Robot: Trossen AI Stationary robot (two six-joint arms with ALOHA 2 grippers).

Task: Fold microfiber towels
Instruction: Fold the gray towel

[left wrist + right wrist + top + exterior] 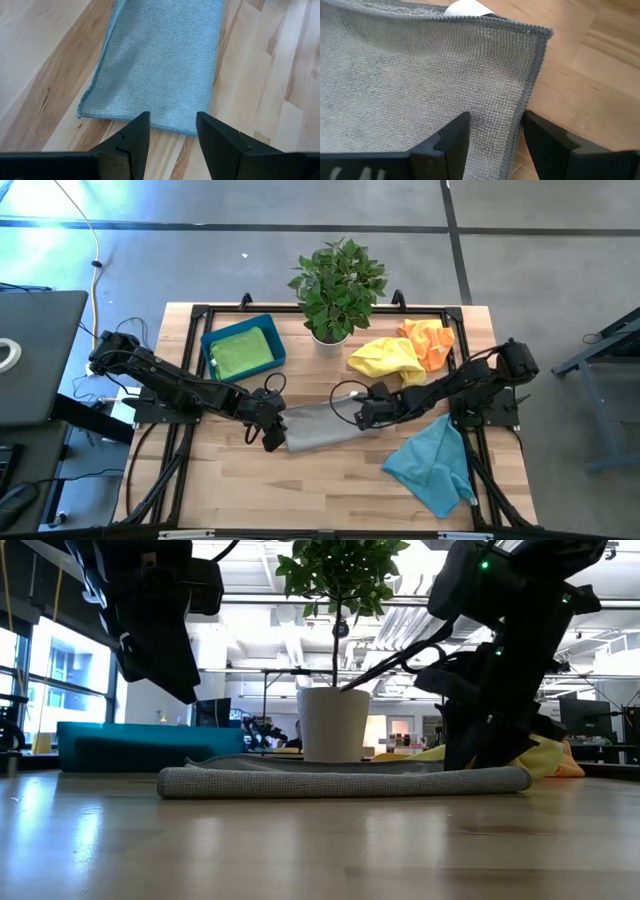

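A: Where's the towel they're working on?

B: The grey towel (318, 428) lies mid-table as a folded strip, with a hand at each short end. The left hand (270, 432) hovers just off its end, fingers apart with nothing between them. The right hand (364, 412) is over the opposite end, near a corner, fingers also apart and empty.

A: And the rest of the towels?

B: A green towel (243, 352) sits in the blue tray (208, 346) at the back left. The yellow towel (386, 358) and orange towel (428, 340) are bunched together beside the potted plant (336, 285), and the blue towel (432, 464) lies rumpled at the front right. I'd guess the grey one is partway through its folds and those three still wait.

A: What could go wrong from here?

B: Mostly the grab. The strip is layered, so if a hand closes too shallow it may pinch only the top layer, and lifting would peel the fold open. If the two hands pick up unevenly, the edges could end up skewed.

A: Anything nearby to worry about?

B: The right arm (470, 385) reaches across close to the yellow towel, so a wide swing could drag it along. The plant stands behind the strip, and a high sweep toward the back might brush its leaves. Fingers pressed hard onto the table (330, 490) could also just push the soft cloth rather than get under it.
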